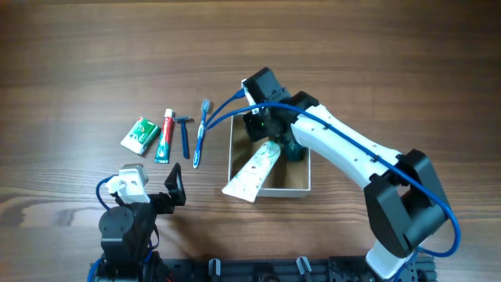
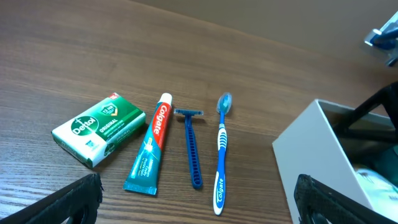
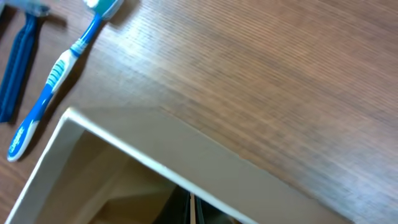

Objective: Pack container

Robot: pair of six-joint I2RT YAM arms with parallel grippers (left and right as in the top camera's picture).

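Bearing white container (image 1: 291,178): brown wood-grain table (image 1: 78,47).

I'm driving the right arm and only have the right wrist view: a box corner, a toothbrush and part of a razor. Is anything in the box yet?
Observer: Yes. Overhead shows a white speckled tube lying slanted in the container, its wide end sticking out over the near left corner.
Operator: What else is still out on the table?
Observer: Beyond your toothbrush and razor, a toothpaste tube and a green soap box lie further left in the same row.
Operator: Where's the left arm?
Observer: The left end effector is open and empty, near the table's front edge, facing that row.
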